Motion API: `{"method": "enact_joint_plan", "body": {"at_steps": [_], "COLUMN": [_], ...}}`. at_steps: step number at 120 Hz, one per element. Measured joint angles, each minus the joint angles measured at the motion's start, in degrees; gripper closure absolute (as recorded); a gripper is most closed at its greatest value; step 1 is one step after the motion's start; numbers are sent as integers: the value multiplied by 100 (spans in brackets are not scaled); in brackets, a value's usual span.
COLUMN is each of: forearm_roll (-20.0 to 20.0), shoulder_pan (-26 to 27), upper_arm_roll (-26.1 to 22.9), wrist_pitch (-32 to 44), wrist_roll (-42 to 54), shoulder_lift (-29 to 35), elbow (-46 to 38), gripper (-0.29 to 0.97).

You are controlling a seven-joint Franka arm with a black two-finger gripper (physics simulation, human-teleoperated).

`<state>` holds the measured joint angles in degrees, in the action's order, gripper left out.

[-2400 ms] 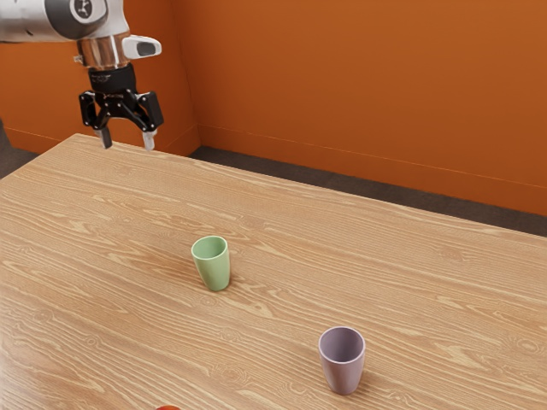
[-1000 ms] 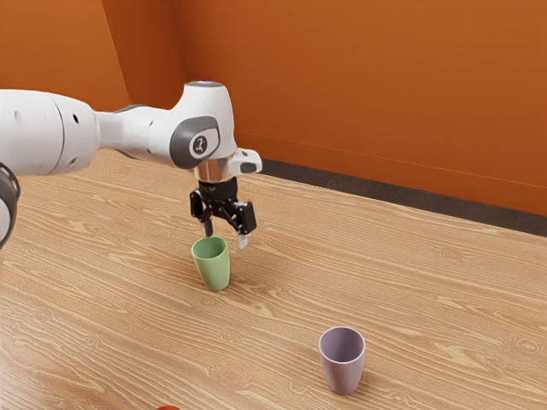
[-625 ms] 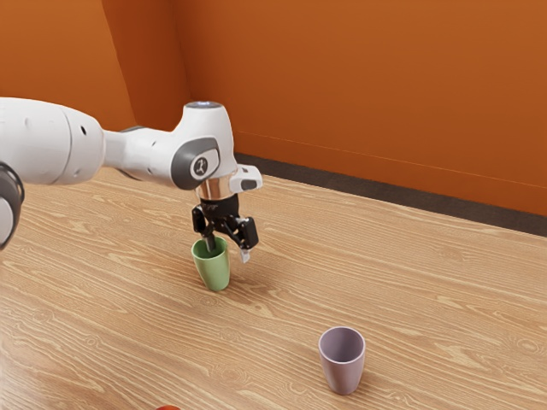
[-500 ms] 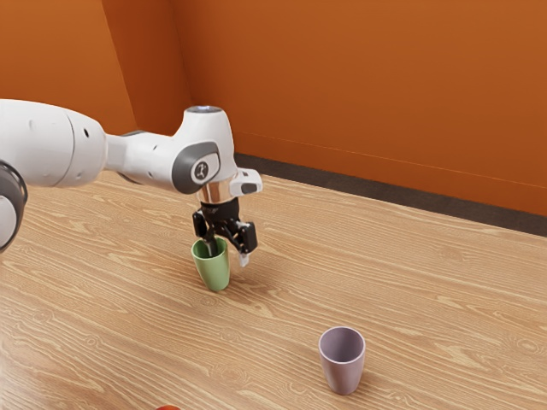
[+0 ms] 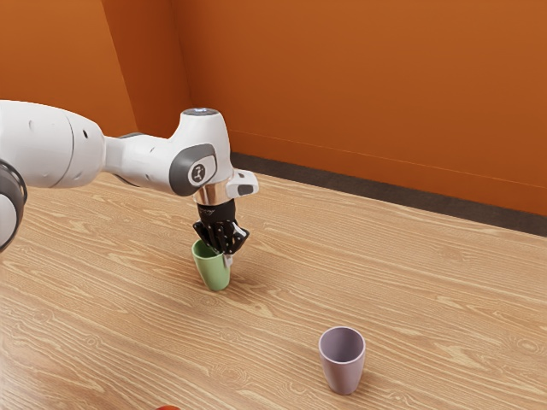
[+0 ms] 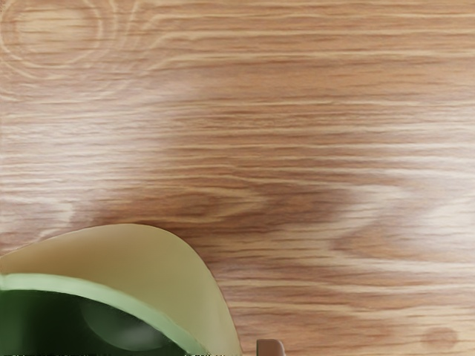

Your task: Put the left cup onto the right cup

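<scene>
The green cup stands upright on the wooden table, toward the exterior view's left. My gripper is down at its rim on the side facing the purple cup, one finger inside and one outside, shut on the cup's wall. The purple cup stands upright and apart, nearer the table's front and to the exterior view's right. In the wrist view the green cup lies just under my hand, its rim and dark inside visible, with a fingertip beside its outer wall.
An orange wall runs behind the table, with a dark floor strip at its foot. A small red thing peeks in at the table's front edge. Bare wood lies between the two cups.
My hand came from high at the back left down to the green cup. In the last half second it sank onto the rim and the fingers closed on the cup's wall.
</scene>
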<state>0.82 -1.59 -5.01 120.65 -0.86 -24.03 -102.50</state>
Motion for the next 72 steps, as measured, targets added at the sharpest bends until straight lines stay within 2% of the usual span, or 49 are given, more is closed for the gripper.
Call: {"method": "enact_joint_plan", "body": {"at_steps": [21,48,72], "forearm_roll": [-66,-85,-155], "shoulder_pan": [67,590,807], "upper_arm_roll": [0,-35,-901], "wrist_pitch": [-40,-267,-373], "wrist_roll": [-35,-66,-202], "shoulder_lift": [178,687,935], "elbow": [15,48,132], "gripper": [78,78,78]}}
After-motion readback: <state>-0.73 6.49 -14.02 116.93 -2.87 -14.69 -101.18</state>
